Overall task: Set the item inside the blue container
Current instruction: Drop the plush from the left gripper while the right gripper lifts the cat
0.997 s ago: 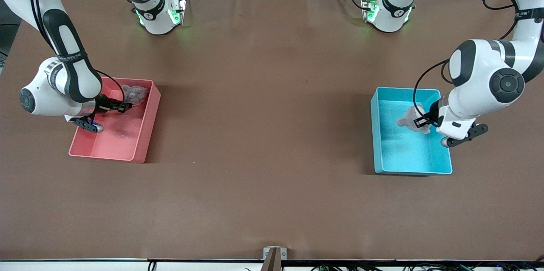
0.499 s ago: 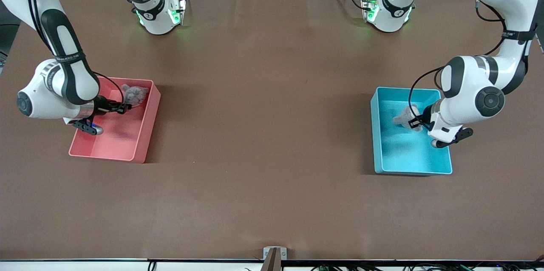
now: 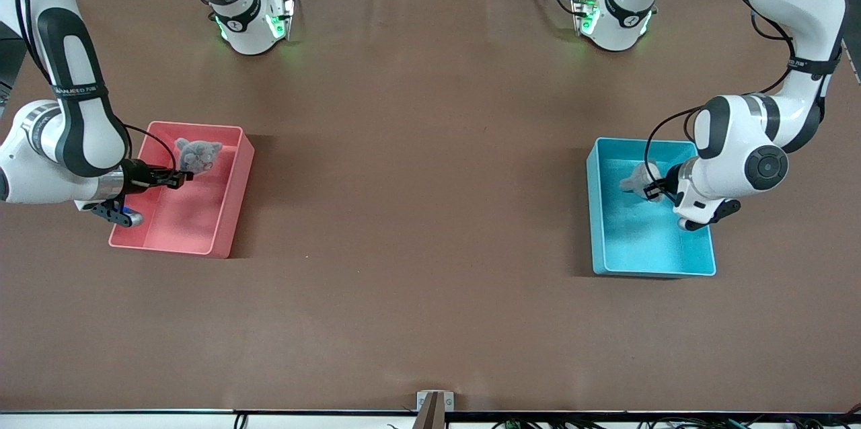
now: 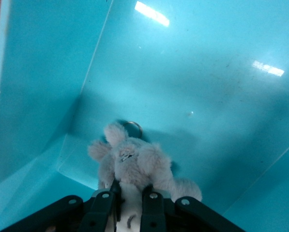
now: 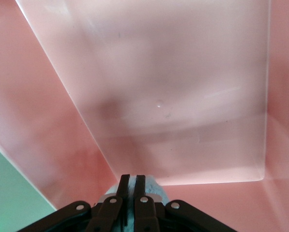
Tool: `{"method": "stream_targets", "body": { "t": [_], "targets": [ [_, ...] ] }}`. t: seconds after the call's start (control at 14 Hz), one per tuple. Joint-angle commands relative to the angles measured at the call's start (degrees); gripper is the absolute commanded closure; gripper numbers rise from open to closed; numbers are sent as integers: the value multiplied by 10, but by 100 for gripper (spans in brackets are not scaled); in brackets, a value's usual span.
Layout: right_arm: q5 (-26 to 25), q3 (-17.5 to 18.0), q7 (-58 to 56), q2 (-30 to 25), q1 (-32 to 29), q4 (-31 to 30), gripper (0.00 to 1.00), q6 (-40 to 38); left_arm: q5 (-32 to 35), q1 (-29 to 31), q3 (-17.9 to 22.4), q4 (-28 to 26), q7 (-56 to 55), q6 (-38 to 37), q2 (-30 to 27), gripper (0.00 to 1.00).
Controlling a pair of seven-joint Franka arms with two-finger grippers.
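Your left tool (image 3: 651, 191) sits over the blue container (image 3: 595, 214), at the end of it farther from the front camera, and its fingers (image 4: 105, 205) are clamped on a small grey plush toy (image 3: 638, 180). In the left wrist view the plush toy (image 4: 134, 164) hangs just ahead of the fingertips with a small metal ring (image 4: 133, 126) at its head, and the container's cyan floor and walls (image 4: 192, 87) fill the rest of the view — whether the plush touches the floor you cannot tell.

The blue container stands on the brown desk (image 3: 417, 214) toward the left arm's end. Toward the right arm's end stands a pink bin (image 3: 225, 227) of the same size, well apart from it.

Your right tool (image 3: 183, 175) is over the pink bin, its fingers (image 5: 126, 193) pressed close together on a second grey plush (image 3: 195, 154). In the right wrist view only a pale rounded bit of that plush (image 5: 154, 191) shows beside the fingers, with the bin's pink floor (image 5: 173, 96) ahead.
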Motion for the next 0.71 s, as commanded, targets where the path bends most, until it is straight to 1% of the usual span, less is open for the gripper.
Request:
{"method": "stream_targets", "body": {
  "t": [0.0,0.07,0.14,0.28,0.43,0.5,0.64],
  "targets": [
    [-41,4,48,12,1,68,100,-62,8,6,-6,2,5,5,-8,25],
    [-52,5,70,12,4,92,100,-88,8,5,-6,6,6,4,-12,10],
    [-56,5,86,12,11,112,100,-113,8,4,-9,15,5,-2,-17,0],
    [-57,5,116,12,27,127,100,-123,7,-1,-10,40,0,-14,-28,0],
    [-57,6,146,11,42,147,100,-136,2,-1,-30,79,-2,-64,-36,0],
    [-54,6,171,12,53,164,100,-161,0,-1,-37,102,-3,-94,-40,0],
    [-51,7,232,12,86,173,100,-169,-1,-1,-62,136,-2,-139,-45,0]
  ]
}}
